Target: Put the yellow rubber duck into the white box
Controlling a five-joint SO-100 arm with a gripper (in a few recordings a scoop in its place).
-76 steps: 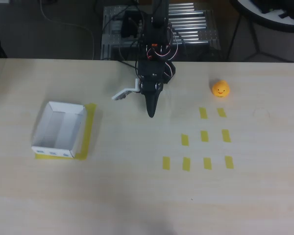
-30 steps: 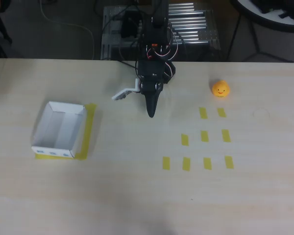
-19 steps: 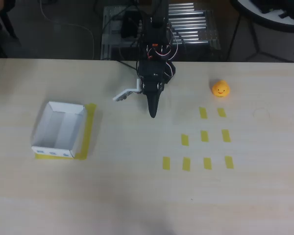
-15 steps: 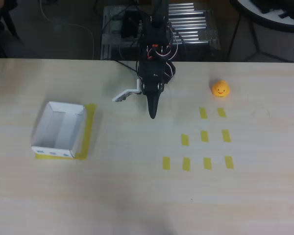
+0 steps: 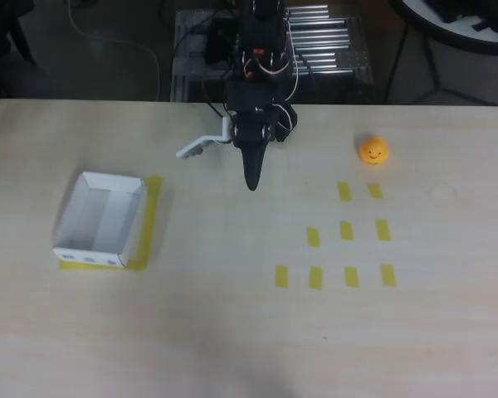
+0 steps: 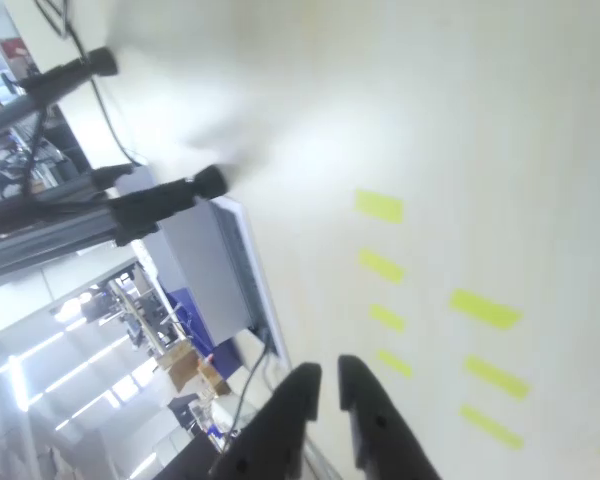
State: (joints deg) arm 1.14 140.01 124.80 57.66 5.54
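The yellow rubber duck (image 5: pixel 373 151) sits on the table at the upper right in the overhead view, upright with its face towards the camera. The white box (image 5: pixel 100 220) lies far left on a yellow tape mark, with nothing inside it. My gripper (image 5: pixel 251 184) hangs over the table's back middle, between the two and nearer the duck, its black fingers together in one point. A small white plate (image 5: pixel 196 148) juts out to its left. In the wrist view the two dark fingers (image 6: pixel 280 420) of the gripper (image 6: pixel 327 368) stand almost touching, holding nothing.
Several short yellow tape strips (image 5: pixel 346 230) are stuck to the table below the duck; the wrist view shows them too (image 6: pixel 485 309). A metal frame (image 5: pixel 324 46) with cables stands behind the table's back edge.
The arm has lifted and drawn back a little, and its fingertip has moved slightly up and left in the picture. The duck and box have not moved.
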